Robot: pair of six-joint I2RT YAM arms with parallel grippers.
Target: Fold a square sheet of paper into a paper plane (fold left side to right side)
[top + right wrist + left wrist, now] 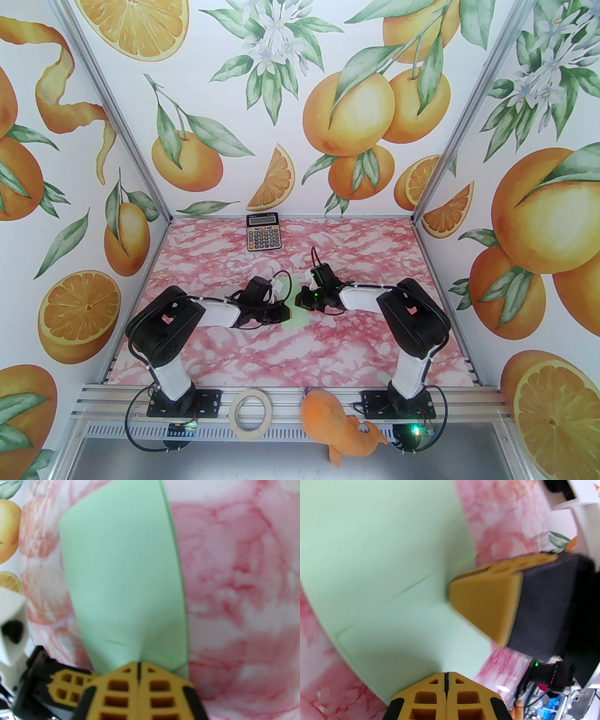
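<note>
Left wrist camera looks down at the left tool (446,674). Its two yellow fingers are pressed tight together with no gap, and I see nothing pinched between them. The tip rests on the near edge of the green paper (382,550). I think it pushes down like a fingertip so the paper cannot slide.

Just beside it, the right tool (139,665) is squeezed tight too, with nothing in its grip. Its tip also sits on the paper, near one long edge. The two tips come at the paper from opposite sides, close to each other. My guess is that one pins the paper while the other rubs a fold flat.

The paper lies flat in the middle of the pink marble worktop (234,573), between the two arms. It does not look like a plain square. It looks long and narrow, with a slanted far corner and thin fold lines, so some folds seem made. It is not yet a pointed plane.

Far back on the worktop lies a calculator (262,232). A roll of tape (251,415) and an orange plush toy (342,431) sit on the metal rail by the arm bases, well apart from the paper and out of the way.
</note>
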